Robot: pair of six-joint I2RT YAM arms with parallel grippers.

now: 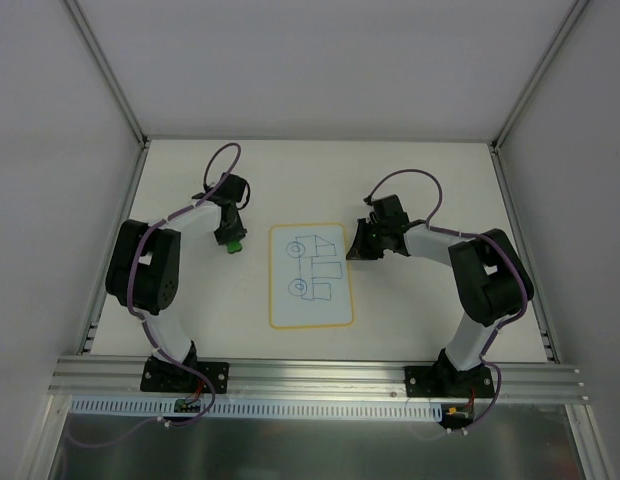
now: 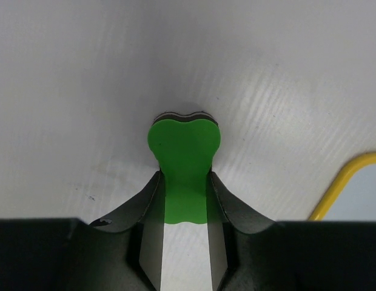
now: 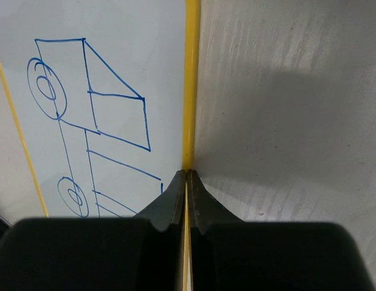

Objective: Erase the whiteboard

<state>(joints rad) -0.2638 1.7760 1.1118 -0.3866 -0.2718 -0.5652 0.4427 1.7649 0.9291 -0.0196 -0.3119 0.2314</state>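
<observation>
The whiteboard, white with a yellow border and a blue line drawing of a truck, lies flat mid-table. My left gripper is shut on the green eraser, left of the board's top left corner. In the left wrist view the fingers pinch the eraser at its narrow waist, low over the table; the board's yellow corner shows at the right. My right gripper is shut, its tips on the board's right yellow border. The drawing lies to their left.
White enclosure walls and aluminium posts ring the table. A metal rail with both arm bases runs along the near edge. Bare white table lies right of the board.
</observation>
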